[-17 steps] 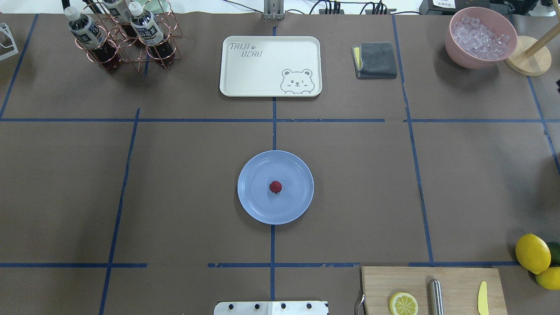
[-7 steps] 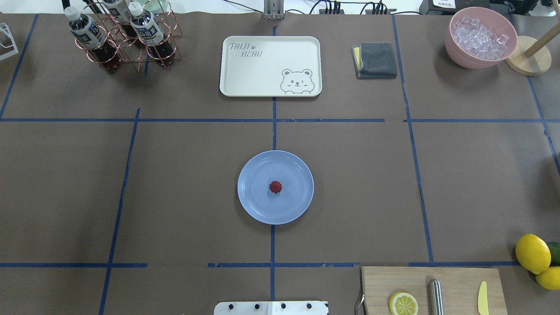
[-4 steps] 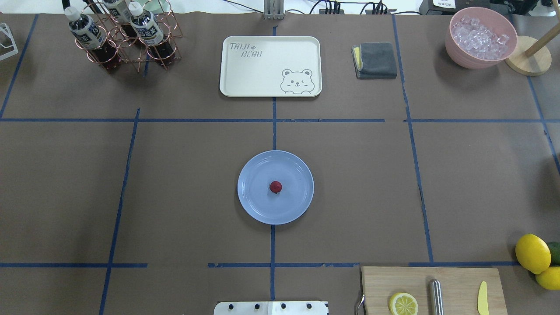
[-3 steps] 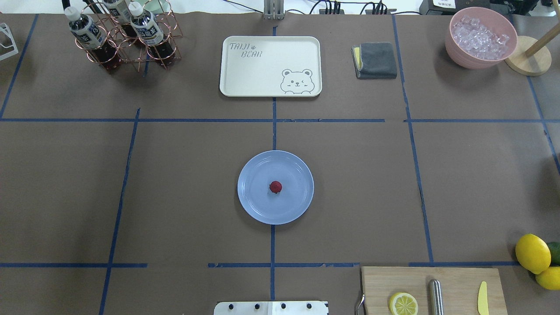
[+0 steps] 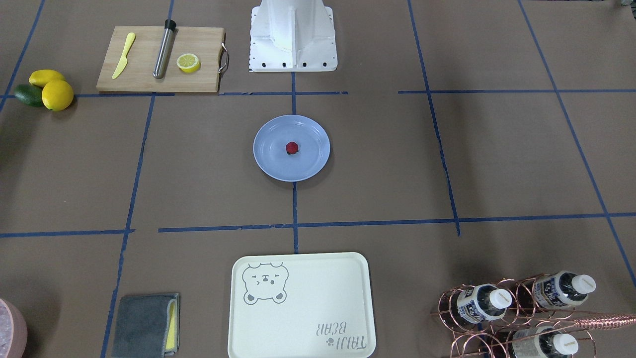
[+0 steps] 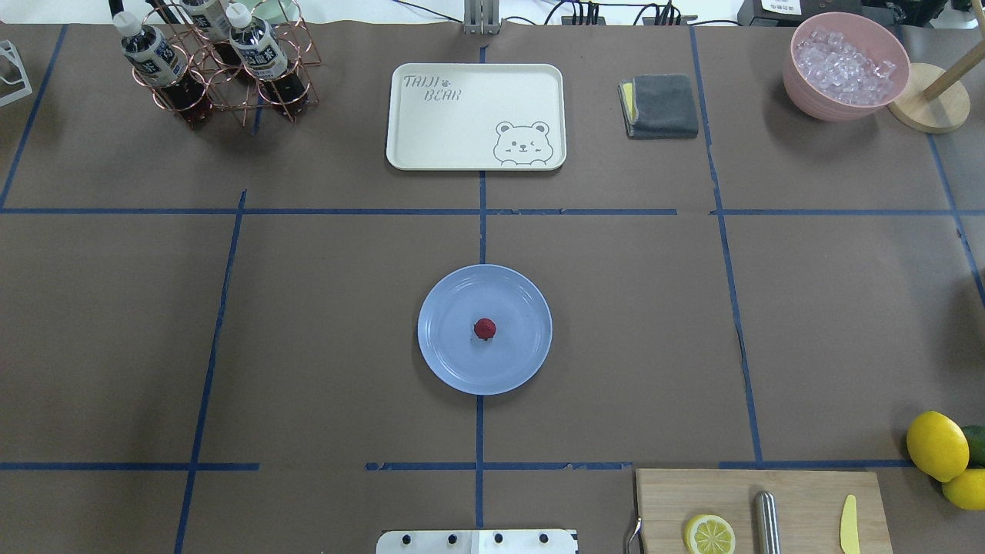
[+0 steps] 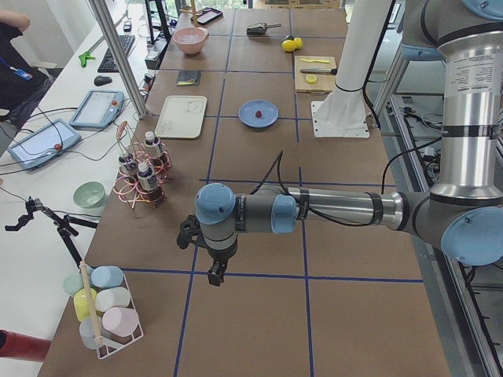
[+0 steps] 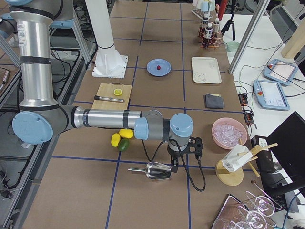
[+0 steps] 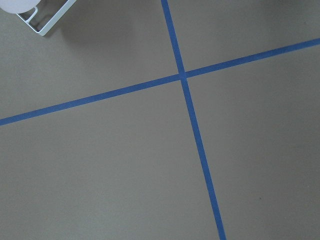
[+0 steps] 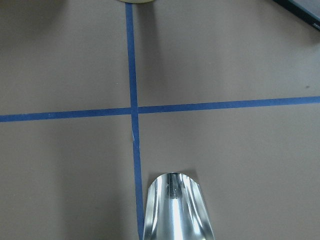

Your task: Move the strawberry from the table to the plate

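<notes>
The small dark-red strawberry (image 6: 485,328) (image 5: 292,147) lies in the middle of the light-blue plate (image 6: 446,358) (image 5: 310,164), which rests at the centre of the brown-paper table (image 6: 346,308). Neither arm appears in the overhead or front-facing views. In the exterior left view my left gripper (image 7: 214,275) hangs over the table's left end, far from the plate. The exterior right view has my right gripper (image 8: 174,168) high over the right end, beside a metal scoop (image 8: 158,171). I cannot tell whether either is open or shut. No fingers appear in either wrist view.
A cream bear-print tray (image 6: 475,115), a folded grey cloth (image 6: 660,105), a pink bowl of ice (image 6: 845,65) and a copper bottle rack (image 6: 219,65) line the far side. A cutting board (image 6: 758,512) and lemons (image 6: 937,445) sit near right.
</notes>
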